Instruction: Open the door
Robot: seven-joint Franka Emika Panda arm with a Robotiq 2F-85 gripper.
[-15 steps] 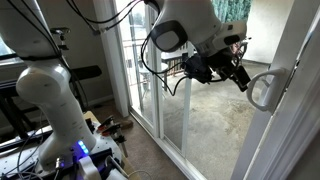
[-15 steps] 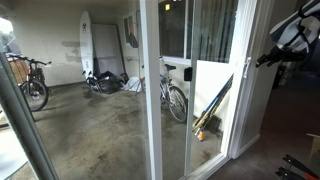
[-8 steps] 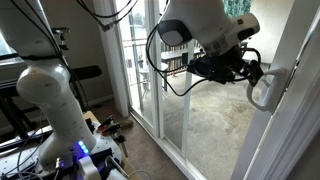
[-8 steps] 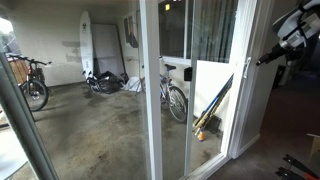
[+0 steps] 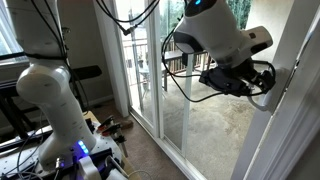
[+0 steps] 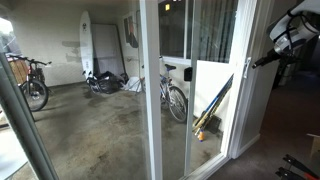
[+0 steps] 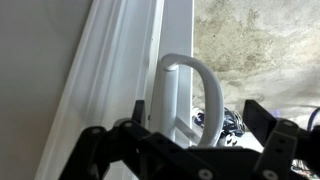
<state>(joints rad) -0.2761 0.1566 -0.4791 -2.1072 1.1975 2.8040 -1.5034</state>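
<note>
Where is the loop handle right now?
Wrist view: the loop handle sits mid-frame on the white stile of the door, between the fingers of the open gripper. In an exterior view the handle is near the right edge.

The arm (image 5: 215, 35) stretches out sideways, its tool (image 5: 258, 80) level, fingers (image 7: 285, 140) spread wide apart.

White door (image 7: 118, 62); pale-grey handle (image 7: 186, 61); black jaws.
</note>
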